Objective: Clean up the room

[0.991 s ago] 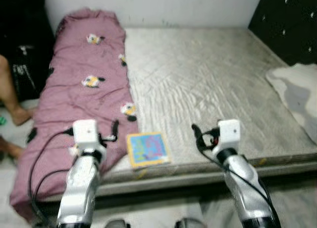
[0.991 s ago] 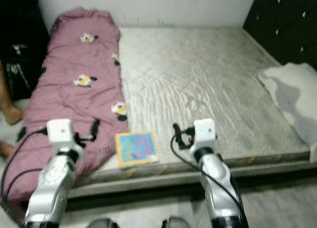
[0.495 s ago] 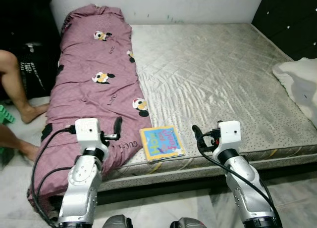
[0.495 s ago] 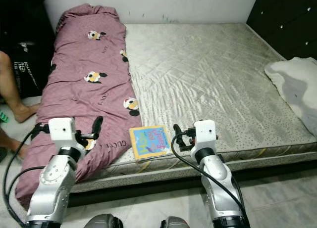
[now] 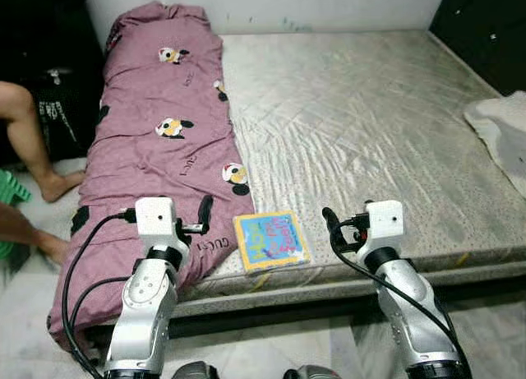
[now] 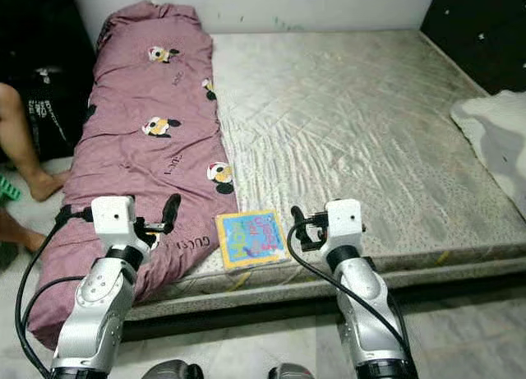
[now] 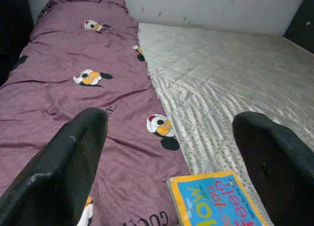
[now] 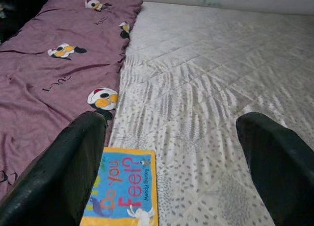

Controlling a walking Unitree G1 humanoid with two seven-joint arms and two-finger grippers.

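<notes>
A blue picture book with a yellow border lies flat near the front edge of the bare grey mattress. It touches the edge of a mauve blanket with cartoon prints that runs along the mattress's left side. My left gripper hovers open over the blanket's front end, just left of the book. On the book's other side, my right gripper is open above the mattress edge. Both wrist views look past widely spread fingers at the book.
A person's bare legs are on the floor at the left beside a green object. A white cloth lies on the mattress's right edge. A dark headboard stands at the back right, a white wall behind.
The whole picture has shifted and sharpened as the camera moved. Both arms keep the same raised pose with open fingers; book and blanket lie as before.
</notes>
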